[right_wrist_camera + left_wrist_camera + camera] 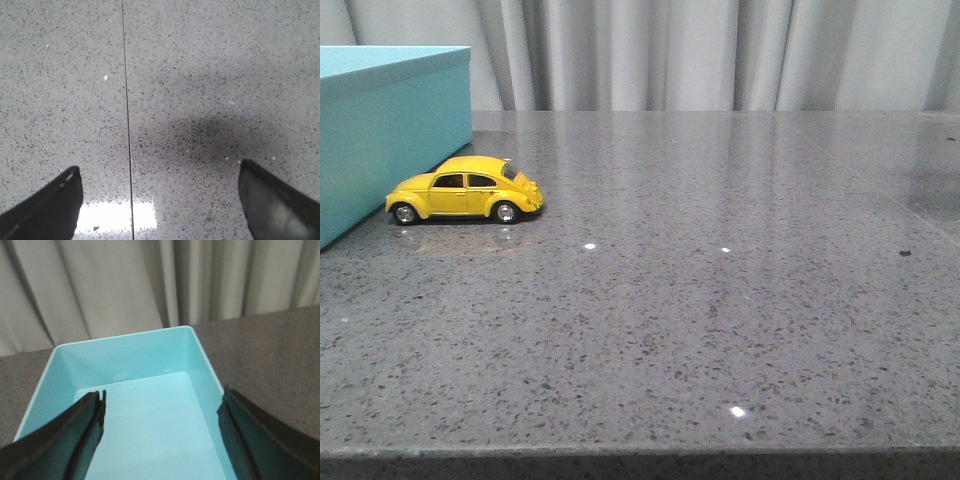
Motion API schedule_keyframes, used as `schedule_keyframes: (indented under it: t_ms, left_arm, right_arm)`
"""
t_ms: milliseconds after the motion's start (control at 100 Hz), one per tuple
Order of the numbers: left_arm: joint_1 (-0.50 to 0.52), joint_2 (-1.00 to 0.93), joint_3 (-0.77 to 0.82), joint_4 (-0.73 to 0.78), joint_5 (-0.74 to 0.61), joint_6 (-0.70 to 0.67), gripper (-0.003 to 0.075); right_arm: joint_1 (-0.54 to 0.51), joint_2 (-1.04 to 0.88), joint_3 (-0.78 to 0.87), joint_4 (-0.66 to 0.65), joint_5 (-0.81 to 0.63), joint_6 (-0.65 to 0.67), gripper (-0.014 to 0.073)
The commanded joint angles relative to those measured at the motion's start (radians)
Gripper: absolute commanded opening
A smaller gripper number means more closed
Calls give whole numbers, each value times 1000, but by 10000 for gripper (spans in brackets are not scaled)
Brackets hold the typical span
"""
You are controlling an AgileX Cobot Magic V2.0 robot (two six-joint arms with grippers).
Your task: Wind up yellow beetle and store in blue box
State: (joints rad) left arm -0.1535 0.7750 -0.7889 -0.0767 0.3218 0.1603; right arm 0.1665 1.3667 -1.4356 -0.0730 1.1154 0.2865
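Glossy yellow is the first thing I'm looking at here: the yellow beetle [465, 189] sits on all four wheels at the left of the front view, side-on to the camera, parked just beside the wall of the blue box [390, 130] in the upper left of the frame. I can't tell if it's actually touching the box. My guess is it's placed close so the carry into the box is short once it's wound.

Neither arm shows in the front view, so both are well clear of the car. My left gripper [162, 415] hangs over the open, empty box with its jaws partly open, holding nothing. The beetle isn't in that view at all. The right gripper [160, 192] is wide open and empty, looking straight down at bare speckled grey worktop [200, 75] with a thin seam [126, 100] running through it, no car in sight there either.
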Motion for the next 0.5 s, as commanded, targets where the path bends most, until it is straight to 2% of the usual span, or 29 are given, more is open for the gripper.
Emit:
schedule_keyframes:
  t_ms: [0, 230, 390, 490]
  left_arm:
    - [-71, 80, -117, 1, 32, 90, 461]
    - [-240, 352, -386, -4, 323, 342, 462]
    - [-300, 530, -554, -4, 515, 467, 465]
    - [-326, 636, -643, -5, 590, 544, 464]
  right_arm:
    - [-4, -41, -25, -6, -46, -16, 624]
    - [-4, -42, -25, -6, -47, -16, 624]
    - [-4, -44, -25, -6, -49, -18, 624]
    - [-4, -44, -25, -6, -50, -26, 624]
